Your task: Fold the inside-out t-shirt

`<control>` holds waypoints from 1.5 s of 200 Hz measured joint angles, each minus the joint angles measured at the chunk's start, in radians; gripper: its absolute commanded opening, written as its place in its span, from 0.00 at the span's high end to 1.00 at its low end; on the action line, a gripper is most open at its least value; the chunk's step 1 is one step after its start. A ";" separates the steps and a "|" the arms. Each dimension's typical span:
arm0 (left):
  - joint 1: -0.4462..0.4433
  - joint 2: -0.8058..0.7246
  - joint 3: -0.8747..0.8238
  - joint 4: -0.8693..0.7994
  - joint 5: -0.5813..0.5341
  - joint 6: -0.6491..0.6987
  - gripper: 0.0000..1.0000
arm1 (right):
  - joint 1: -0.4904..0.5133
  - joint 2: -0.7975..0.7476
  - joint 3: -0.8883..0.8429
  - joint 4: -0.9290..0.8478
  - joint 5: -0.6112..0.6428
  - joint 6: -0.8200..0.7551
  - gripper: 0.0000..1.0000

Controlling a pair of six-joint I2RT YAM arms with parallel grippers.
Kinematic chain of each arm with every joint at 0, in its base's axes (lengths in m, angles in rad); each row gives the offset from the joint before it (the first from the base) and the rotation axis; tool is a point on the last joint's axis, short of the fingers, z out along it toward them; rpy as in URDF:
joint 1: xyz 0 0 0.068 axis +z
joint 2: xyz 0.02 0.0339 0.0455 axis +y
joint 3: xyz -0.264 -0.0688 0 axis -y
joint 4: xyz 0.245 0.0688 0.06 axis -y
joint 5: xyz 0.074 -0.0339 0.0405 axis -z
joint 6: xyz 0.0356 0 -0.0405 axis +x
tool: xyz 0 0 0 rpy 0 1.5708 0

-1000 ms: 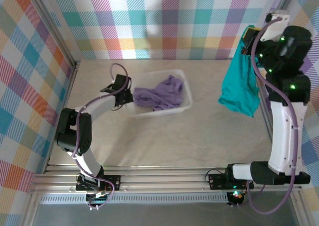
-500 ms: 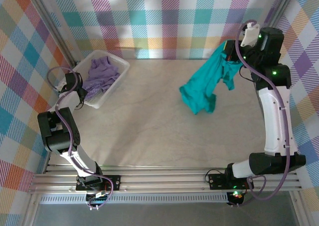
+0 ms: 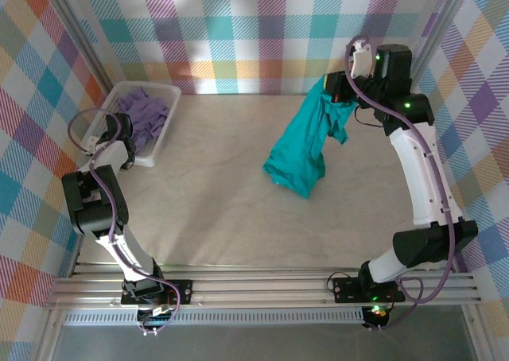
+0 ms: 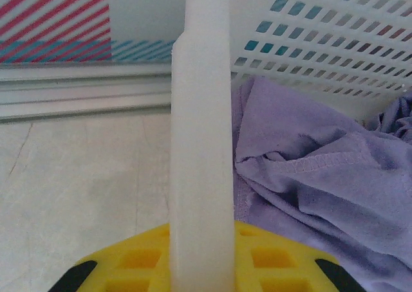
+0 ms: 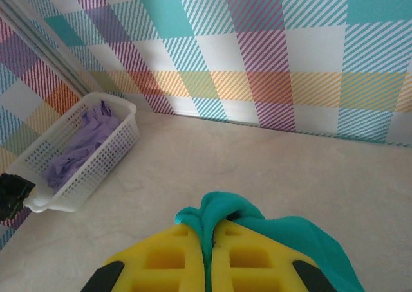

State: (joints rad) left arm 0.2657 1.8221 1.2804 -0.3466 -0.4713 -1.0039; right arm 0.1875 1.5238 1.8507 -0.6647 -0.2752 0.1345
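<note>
The shirt (image 3: 298,150) is teal-green and all bunched up. It hangs in the air over the far right part of the table (image 3: 223,218), and I cannot tell if its low end touches the top. The right gripper (image 3: 338,87) is shut tight on a fold at the top of it, with green cloth squeezed between its two yellow fingers (image 5: 164,260). Well apart, in the far left corner, sits a white basket (image 3: 169,126) with a purple cloth (image 3: 143,110) inside. The left gripper (image 3: 118,145) is pinched on the basket's rim.
</note>
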 measured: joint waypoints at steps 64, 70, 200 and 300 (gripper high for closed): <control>0.002 0.097 0.104 0.014 -0.005 -0.058 0.24 | 0.059 0.054 -0.003 0.028 -0.011 0.008 1.00; 0.002 0.096 0.101 0.022 0.002 -0.053 0.22 | 0.066 0.063 -0.003 0.028 -0.012 0.008 1.00; -0.233 -0.789 -0.364 0.193 0.121 0.188 0.05 | 0.181 0.071 0.259 0.066 -0.351 0.185 1.00; -0.386 -0.845 -0.379 0.134 0.448 0.426 0.06 | 0.031 0.452 0.411 -0.027 -0.152 0.147 0.50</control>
State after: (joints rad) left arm -0.1207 0.9768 0.9012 -0.2127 -0.0235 -0.5774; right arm 0.2188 1.9759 2.2616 -0.6914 -0.4271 0.2813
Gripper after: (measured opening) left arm 0.940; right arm 0.410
